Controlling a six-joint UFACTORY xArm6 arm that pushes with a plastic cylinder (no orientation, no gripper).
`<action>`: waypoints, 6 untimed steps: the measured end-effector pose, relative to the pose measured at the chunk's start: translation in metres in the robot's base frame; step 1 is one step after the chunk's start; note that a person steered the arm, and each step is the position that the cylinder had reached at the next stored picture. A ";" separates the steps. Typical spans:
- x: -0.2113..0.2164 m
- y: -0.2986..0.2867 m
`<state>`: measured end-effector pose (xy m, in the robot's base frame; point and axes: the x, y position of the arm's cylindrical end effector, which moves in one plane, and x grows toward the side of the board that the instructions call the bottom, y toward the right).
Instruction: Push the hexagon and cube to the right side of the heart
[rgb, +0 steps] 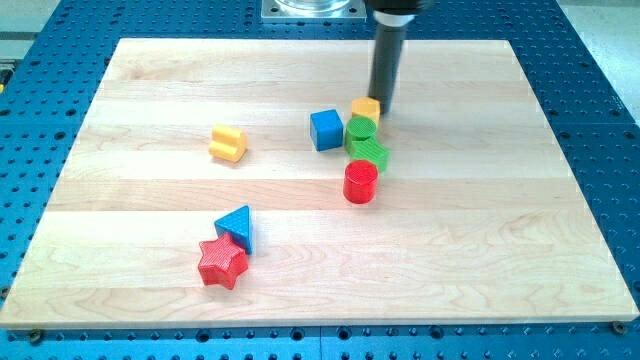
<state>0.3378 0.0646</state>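
No pincer fitted; rod only, nothing clamped. My tip (383, 108) seen at upper right edge of yellow hexagon (365, 107), apparently touching. Green blocks (364, 139) packed just below hexagon, red cylinder (360, 182) below those. Blue cube (326, 129) just to left of cluster. Yellow heart (228, 143) well apart toward view's left. Blue triangle (236, 227) and red star (221, 262) seen lower left. Blocks judged light, rigid, easily slid on wooden board (500, 230); flat faces best pushed centrally, or spin is risked.

No readable text, labels, brands or numbers are showing anywhere: nothing on the blocks, the wooden desk (150, 260), or the blue perforated base (600, 120). Any fine print is possibly getting lost at this resolution.
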 end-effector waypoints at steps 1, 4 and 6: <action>-0.004 0.079; 0.023 -0.038; 0.020 -0.111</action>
